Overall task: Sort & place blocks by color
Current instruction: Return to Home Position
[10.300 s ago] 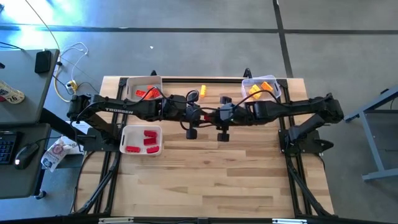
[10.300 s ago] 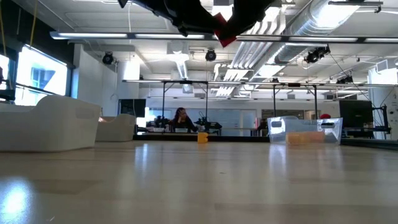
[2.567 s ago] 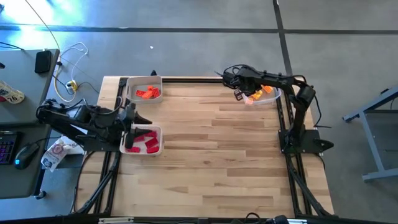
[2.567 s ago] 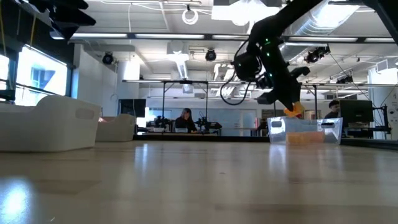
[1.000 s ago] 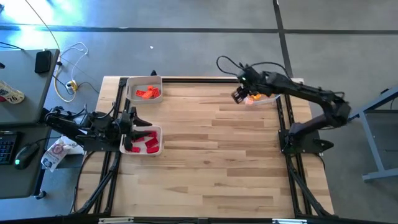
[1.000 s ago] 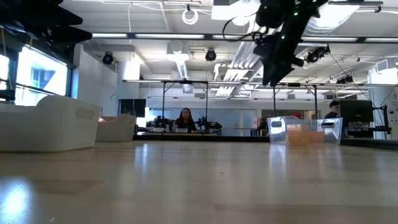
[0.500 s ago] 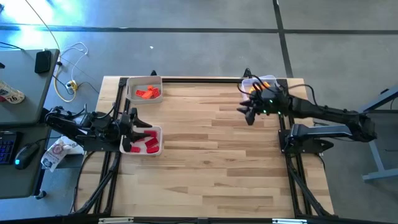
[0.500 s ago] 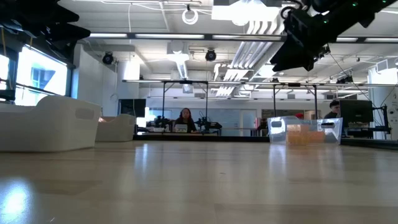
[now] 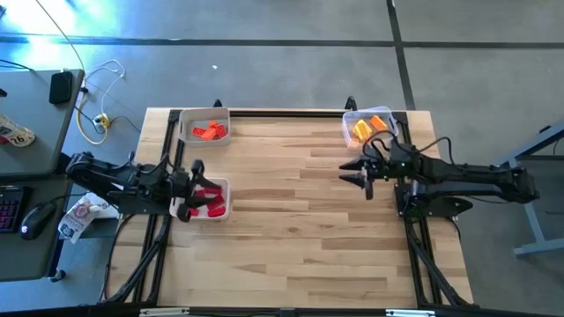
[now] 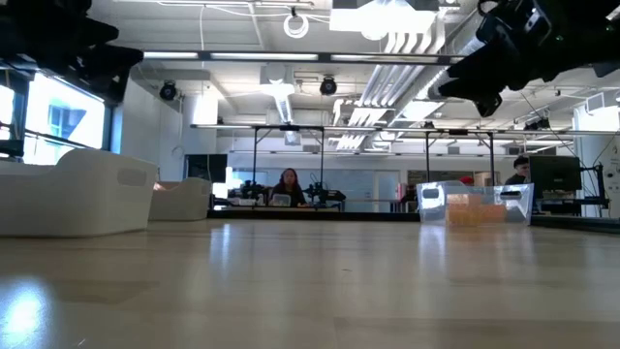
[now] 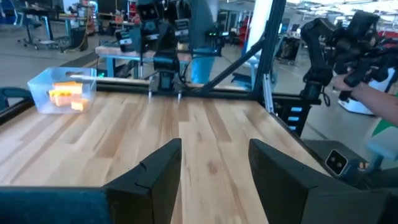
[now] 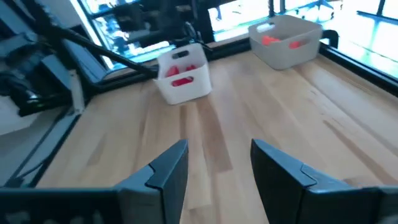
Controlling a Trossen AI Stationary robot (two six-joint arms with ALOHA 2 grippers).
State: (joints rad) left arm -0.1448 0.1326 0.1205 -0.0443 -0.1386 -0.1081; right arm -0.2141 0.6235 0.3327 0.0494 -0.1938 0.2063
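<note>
Red blocks (image 9: 210,197) lie in the near white tray (image 9: 220,212) at the table's left; my left gripper (image 9: 194,189) hovers open at that tray's left side, pointing level across the table, nothing between its fingers (image 11: 155,171). More red-orange blocks (image 9: 208,132) lie in the far white tray (image 9: 204,116). Orange and yellow blocks (image 9: 368,129) lie in the clear tub (image 9: 351,118) at the far right. My right gripper (image 9: 353,176) hangs open above bare wood just near of the tub, pointing toward the left trays, with nothing between its fingers (image 12: 165,168).
Bare wooden tabletop (image 9: 291,211) spreads between the two arms and toward the near edge. A black frame (image 9: 282,112) runs along the table's far edge. In the low view the tub (image 10: 475,206) stands at the right and the white trays (image 10: 77,199) at the left.
My right gripper has drawn back from over the table's middle toward its base on the right, tipping from pointing steeply down to nearly level as its arm folded back. My left gripper has drawn back toward the table's left edge and down, over the red tray's left side.
</note>
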